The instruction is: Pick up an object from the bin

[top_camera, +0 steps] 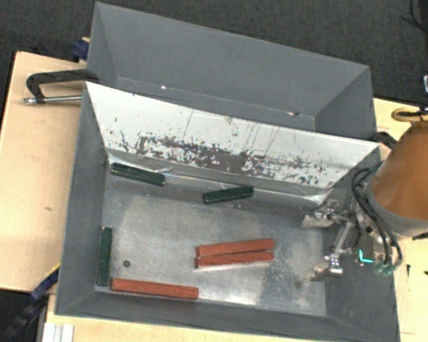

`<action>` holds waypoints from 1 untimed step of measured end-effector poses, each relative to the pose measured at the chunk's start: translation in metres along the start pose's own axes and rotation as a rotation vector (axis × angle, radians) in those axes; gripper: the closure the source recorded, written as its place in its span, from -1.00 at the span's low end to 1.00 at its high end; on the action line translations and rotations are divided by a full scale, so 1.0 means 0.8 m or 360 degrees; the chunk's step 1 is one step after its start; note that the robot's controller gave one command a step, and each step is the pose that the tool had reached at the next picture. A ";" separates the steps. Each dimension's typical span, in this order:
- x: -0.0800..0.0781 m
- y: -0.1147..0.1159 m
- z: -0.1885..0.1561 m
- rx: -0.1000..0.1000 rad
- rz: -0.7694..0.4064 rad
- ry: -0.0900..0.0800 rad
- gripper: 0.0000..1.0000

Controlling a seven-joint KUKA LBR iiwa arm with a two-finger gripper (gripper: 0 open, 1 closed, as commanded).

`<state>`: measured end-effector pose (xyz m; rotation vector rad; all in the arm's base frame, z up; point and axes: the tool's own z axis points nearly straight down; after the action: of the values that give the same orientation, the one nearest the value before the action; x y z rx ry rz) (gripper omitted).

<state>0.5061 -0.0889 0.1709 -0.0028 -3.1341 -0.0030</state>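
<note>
We see the gripper (331, 269) low over bare floor at the right end of the bin (216, 68), with nothing visibly in it; whether it is released or clenched we cannot tell. Nearest to it, toward the view's left, two red-brown bars (234, 253) lie side by side, touching. Farther out, a slanted dark green bar (228, 195) rests near the back wall and a single red-brown bar (154, 287) lies along the front wall. We judge this to be the approach, with no grasp made; next we would shift over the paired bars and descend across their narrow width
</note>
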 end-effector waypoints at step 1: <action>-0.002 0.000 -0.005 0.0002 -0.0003 -0.0013 -1.00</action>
<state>0.5080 -0.0886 0.1749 -0.0002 -3.1425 -0.0009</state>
